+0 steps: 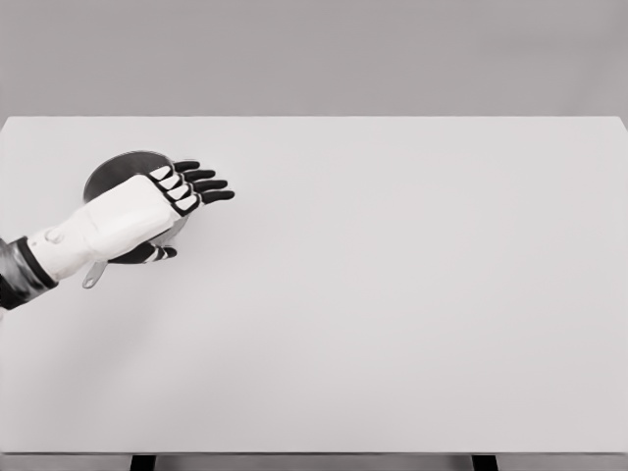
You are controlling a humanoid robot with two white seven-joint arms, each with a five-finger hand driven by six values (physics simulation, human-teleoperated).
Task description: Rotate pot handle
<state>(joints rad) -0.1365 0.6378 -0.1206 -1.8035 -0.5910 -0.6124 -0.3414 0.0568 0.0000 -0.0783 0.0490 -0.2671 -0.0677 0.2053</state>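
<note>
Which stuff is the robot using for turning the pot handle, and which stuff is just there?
For the job:
pot
pot handle
left hand, fingers spread over the pot

Just there:
white table

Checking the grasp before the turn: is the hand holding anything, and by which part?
Nothing is held. The left hand hovers over the pot, fingers spread, its handle free below the wrist.

Only the round grey metal pot (123, 169) stood on the white rectangular table (392, 314), far left. Everything right and near lay open.
</note>
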